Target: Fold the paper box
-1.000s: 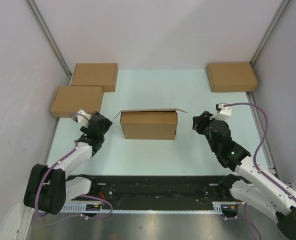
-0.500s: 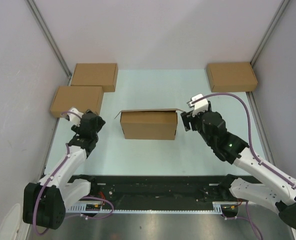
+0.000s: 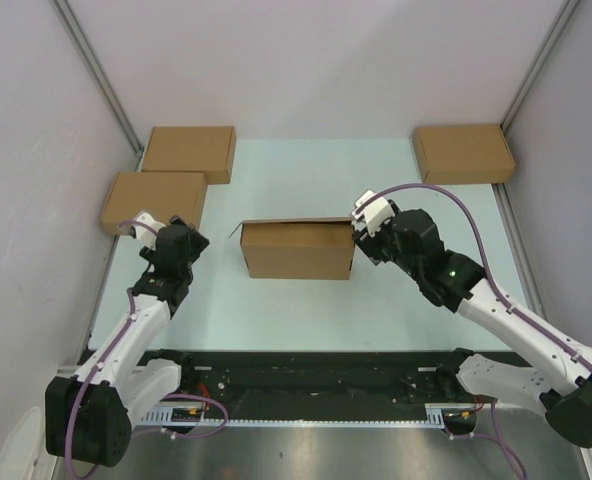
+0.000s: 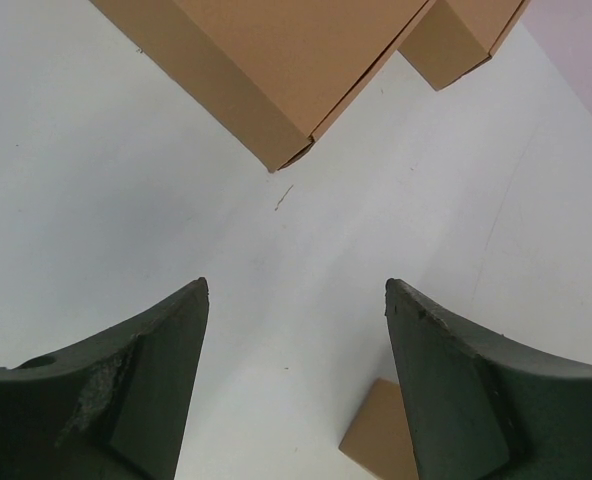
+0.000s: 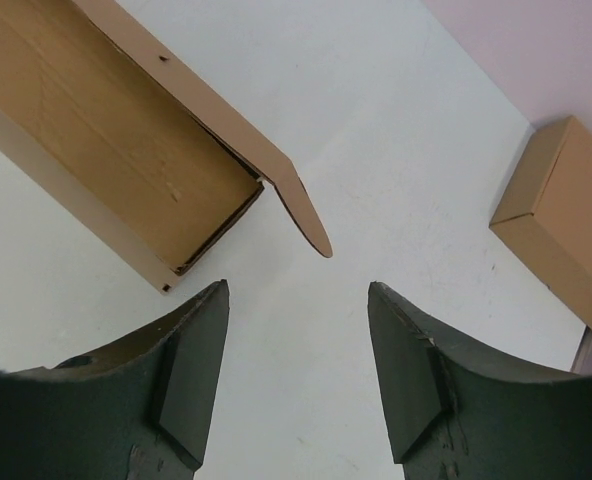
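Brown paper box [image 3: 298, 252] unmoved, right pincer [image 5: 296, 288] nearer

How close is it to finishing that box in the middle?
Nearly there. Done: the paper box stands formed, walls up. In hand: the open right gripper hovers by its right end, holding nothing; the left gripper is open and apart. Left: the lid is ajar and its side flap sticks out untucked.
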